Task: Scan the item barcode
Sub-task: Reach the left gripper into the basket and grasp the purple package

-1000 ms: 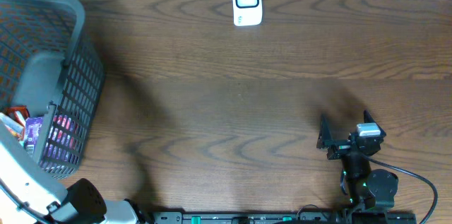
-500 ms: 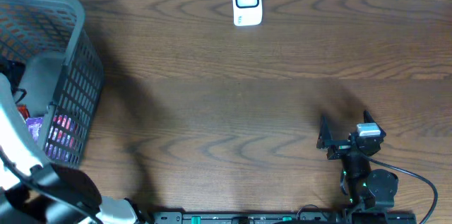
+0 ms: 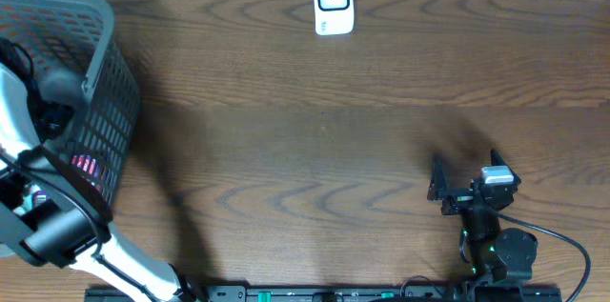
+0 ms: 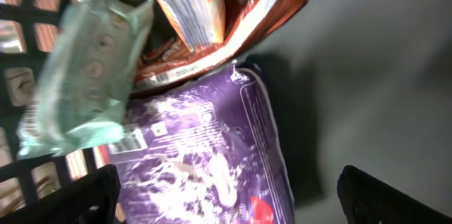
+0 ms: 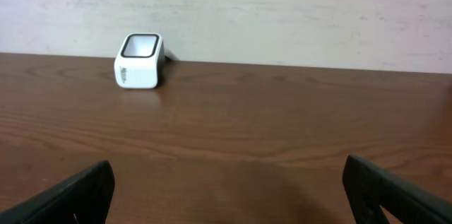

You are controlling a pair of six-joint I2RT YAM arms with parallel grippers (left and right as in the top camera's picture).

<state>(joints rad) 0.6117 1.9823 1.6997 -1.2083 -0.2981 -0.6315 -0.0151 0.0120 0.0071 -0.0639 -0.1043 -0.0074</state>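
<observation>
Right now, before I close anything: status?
Left gripper in basket, jaws open, empty. Purple packet directly below it. Right gripper facing scanner, jaws open. Nothing on table between basket and scanner.

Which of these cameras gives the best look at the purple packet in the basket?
The left wrist view: the purple packet fills the frame close up. Overhead, the left arm and basket wall mostly hide it. The right wrist view misses it entirely.

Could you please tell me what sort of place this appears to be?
Probably a mock shop checkout set up on a wooden table: a white barcode scanner stands at the far edge, and a grey basket at the left holds snack packets.
</observation>
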